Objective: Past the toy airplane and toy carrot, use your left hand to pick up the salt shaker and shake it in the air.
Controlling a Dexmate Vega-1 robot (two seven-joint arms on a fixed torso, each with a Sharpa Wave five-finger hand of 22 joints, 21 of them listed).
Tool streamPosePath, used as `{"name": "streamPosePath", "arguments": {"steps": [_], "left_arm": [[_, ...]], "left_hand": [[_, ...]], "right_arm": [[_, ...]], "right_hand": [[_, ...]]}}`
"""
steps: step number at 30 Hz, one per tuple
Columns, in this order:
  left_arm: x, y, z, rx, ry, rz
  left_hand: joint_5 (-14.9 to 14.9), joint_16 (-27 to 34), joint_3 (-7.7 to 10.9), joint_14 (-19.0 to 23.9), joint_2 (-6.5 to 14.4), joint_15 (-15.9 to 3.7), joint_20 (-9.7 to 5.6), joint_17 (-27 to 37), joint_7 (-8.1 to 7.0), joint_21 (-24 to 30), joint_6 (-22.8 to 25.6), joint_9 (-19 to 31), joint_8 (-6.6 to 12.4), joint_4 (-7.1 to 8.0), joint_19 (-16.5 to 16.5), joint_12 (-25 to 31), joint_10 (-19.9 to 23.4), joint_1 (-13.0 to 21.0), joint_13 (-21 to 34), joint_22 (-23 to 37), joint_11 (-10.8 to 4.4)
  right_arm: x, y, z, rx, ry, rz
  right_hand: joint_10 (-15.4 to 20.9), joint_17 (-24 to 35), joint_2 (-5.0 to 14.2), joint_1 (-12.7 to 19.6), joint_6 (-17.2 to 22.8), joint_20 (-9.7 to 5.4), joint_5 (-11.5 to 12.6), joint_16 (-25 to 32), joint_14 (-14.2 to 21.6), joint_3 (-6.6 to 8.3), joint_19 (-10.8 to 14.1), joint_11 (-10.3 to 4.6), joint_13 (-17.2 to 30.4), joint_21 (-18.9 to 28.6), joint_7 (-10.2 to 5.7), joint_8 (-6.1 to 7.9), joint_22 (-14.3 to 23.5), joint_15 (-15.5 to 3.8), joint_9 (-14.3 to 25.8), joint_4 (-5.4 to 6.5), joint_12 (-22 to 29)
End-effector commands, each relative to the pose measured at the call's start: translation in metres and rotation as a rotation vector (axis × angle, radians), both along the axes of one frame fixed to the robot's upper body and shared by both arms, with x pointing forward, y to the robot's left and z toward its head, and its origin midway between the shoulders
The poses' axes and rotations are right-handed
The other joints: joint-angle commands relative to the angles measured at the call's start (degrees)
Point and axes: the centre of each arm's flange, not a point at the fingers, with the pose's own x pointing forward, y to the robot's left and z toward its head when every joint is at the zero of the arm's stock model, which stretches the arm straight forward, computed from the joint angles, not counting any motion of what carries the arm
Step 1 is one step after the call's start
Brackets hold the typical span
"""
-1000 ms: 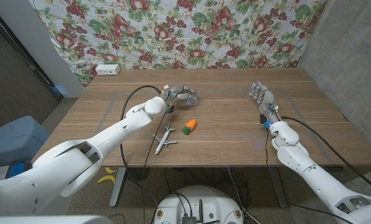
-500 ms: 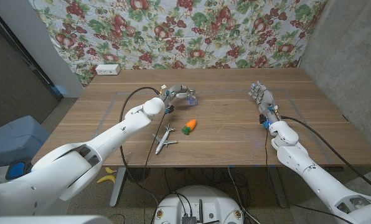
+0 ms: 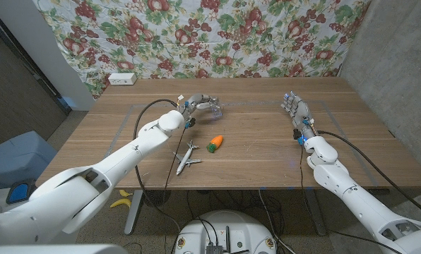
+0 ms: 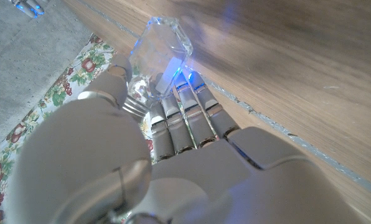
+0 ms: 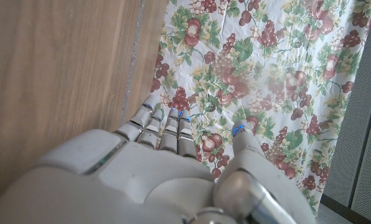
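My left hand (image 3: 202, 104) is raised over the table's far middle and grips a clear glass salt shaker (image 4: 159, 57), its fingers (image 4: 184, 107) wrapped round it in the left wrist view. In the head view the salt shaker (image 3: 217, 109) peeks out at the fingertips. The orange toy carrot (image 3: 215, 143) and the white toy airplane (image 3: 187, 157) lie on the wood nearer to me than that hand. My right hand (image 3: 296, 111) stands at the right of the table, fingers stretched out and apart, holding nothing.
The wooden table (image 3: 253, 166) carries a taped rectangle outline. A white power strip (image 3: 121, 80) sits at the far left corner. A floral cloth (image 3: 217, 35) hangs behind the table. A cable (image 3: 157, 102) loops by my left forearm.
My left hand with the salt shaker has risen and shifted slightly towards the far edge. My right hand has stayed put.
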Motion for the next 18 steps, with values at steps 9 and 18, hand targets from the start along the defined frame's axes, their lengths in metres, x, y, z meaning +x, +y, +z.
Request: {"name": "streamPosePath", "arguments": {"steps": [9,18], "left_arm": [[-0.0103,0.0178,0.0041,-0.083,-0.003,0.0],[-0.0128,0.0222,0.0053,-0.121,-0.005,-0.007]], "left_hand": [[0.1,-0.1,0.79,0.9,7.0,-9.16,-2.46,0.1,-1.5,0.4,13.6,0.2,-0.31,1.2,0.9,0.1,15.3,7.1,0.3,0.3,-8.63],[0.1,-0.2,0.61,1.2,6.9,-9.17,-2.51,0.1,-1.42,0.4,13.9,0.3,-0.44,1.22,1.0,0.1,15.6,7.3,0.3,0.3,-8.62]], "right_arm": [[0.0036,0.0067,0.0043,-0.016,-0.002,0.012],[0.0034,0.007,0.0049,-0.02,-0.002,0.009]], "right_hand": [[0.7,0.0,0.14,-0.1,0.6,-0.07,0.1,-0.1,0.7,-0.24,0.6,-0.06,0.0,-0.6,0.18,0.24,0.2,-0.09,0.1,-0.09,0.0],[0.8,0.0,0.16,-0.1,0.6,-0.14,0.1,-0.1,0.8,-0.25,0.8,0.07,0.0,-1.0,0.12,0.23,0.2,-0.14,0.1,-0.09,0.0]]}}
